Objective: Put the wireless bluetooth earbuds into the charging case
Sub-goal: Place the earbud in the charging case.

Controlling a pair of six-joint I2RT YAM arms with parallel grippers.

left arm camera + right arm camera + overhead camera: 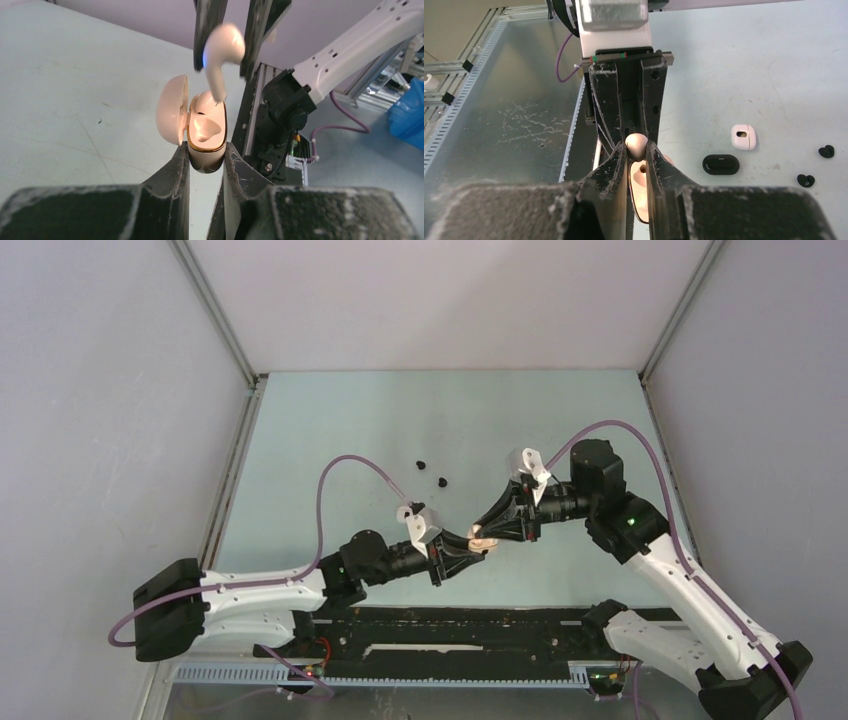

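My left gripper (206, 152) is shut on a cream charging case (206, 131) with a gold rim. It holds the case above the table with the lid (171, 110) open to the left. My right gripper (636, 149) is shut on a cream earbud (223, 49) just above the case. The bud's stem tip reaches into the case's far slot. The near slot is empty. In the top view both grippers meet at the case (483, 540). Two black earbuds (421, 464) (441, 481) lie on the table behind.
A closed white case (743, 137) and a closed black case (720, 164) lie on the table right of my right gripper, with the black buds (826, 150) (805, 180) beyond. A metal rail (430, 645) runs along the table's near edge.
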